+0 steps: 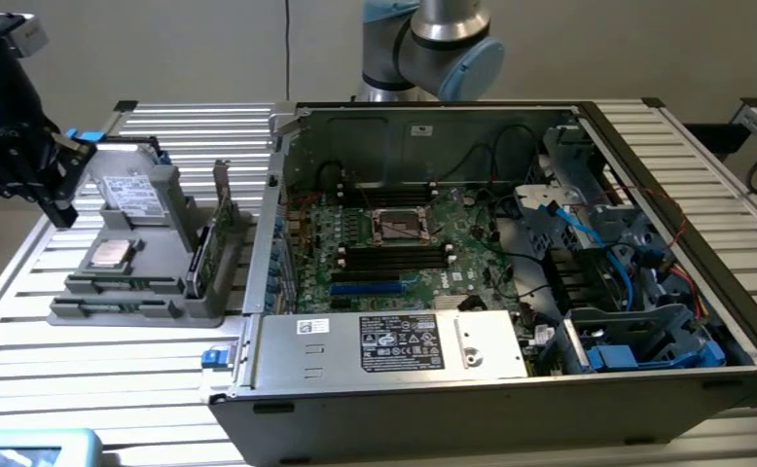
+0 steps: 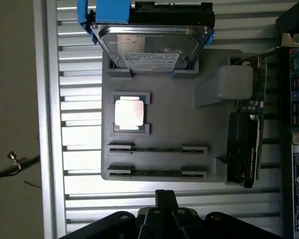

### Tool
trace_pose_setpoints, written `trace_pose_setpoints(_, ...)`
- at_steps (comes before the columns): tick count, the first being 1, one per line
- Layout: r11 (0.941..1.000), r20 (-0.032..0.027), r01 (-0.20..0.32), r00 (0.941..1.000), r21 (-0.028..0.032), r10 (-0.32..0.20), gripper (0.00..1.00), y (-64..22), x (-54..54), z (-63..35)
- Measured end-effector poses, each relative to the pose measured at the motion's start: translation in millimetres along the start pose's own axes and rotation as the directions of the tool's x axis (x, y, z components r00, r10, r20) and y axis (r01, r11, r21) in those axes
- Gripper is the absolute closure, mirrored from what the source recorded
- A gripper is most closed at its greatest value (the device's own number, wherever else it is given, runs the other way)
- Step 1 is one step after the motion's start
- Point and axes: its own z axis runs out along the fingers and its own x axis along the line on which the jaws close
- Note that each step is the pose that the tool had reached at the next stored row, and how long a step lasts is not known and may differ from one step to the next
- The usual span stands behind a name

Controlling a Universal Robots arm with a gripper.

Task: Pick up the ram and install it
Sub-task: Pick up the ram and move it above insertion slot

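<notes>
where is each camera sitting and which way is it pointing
Exterior view: off the arm, raised, looking down at an angle on the open computer case and the grey tray; the arm's joints and the gripper show.
Wrist view: on the wrist, facing straight down on the tray and its two ram sticks; the shut gripper shows.
Shared: the tray, its hard drive and processor.

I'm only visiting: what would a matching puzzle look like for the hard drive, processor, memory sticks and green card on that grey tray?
1 hard drive
2 CPU
3 ram
4 expansion card

A silver square on the grey tray
B standing on edge, beside the computer case
C in a blue carrier
D two thin sticks, side by side

Pairs: 1-C, 2-A, 3-D, 4-B
</notes>
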Motion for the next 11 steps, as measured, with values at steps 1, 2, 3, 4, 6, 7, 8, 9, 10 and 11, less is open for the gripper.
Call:
trace_pose_setpoints(1,0.9998,0.0003,0.018,0.9998,-0.0001,-0.018,0.89,0.0,0.0,0.0)
trace_pose_setpoints(2,0.9994,0.0005,0.036,0.9994,-0.0001,-0.036,0.89,0.0,-0.1,0.0)
trace_pose_setpoints(3,0.9985,0.0008,0.054,0.9985,-0.0002,-0.054,0.89,0.0,-0.1,-0.1)
trace_pose_setpoints(4,0.9974,0.001,0.072,0.9974,-0.0002,-0.072,0.89,0.0,0.0,-0.1)
trace_pose_setpoints(6,0.994,0.0016,0.109,0.994,-0.0003,-0.109,0.89,0.1,0.0,-0.1)
trace_pose_setpoints(7,0.9919,0.0019,0.127,0.9919,-0.0004,-0.127,0.89,0.1,0.0,0.0)
trace_pose_setpoints(8,0.9894,0.0023,0.145,0.9894,-0.0005,-0.145,0.89,0.0,0.0,0.1)
trace_pose_setpoints(9,0.9867,0.0025,0.163,0.9867,-0.0005,-0.163,0.89,0.0,0.0,0.1)
trace_pose_setpoints(10,0.9837,0.0029,0.18,0.9837,-0.0006,-0.18,0.89,0.0,0.0,0.1)
trace_pose_setpoints(11,0.98,0.0032,0.199,0.98,-0.0006,-0.199,0.89,0.0,0.0,0.2)
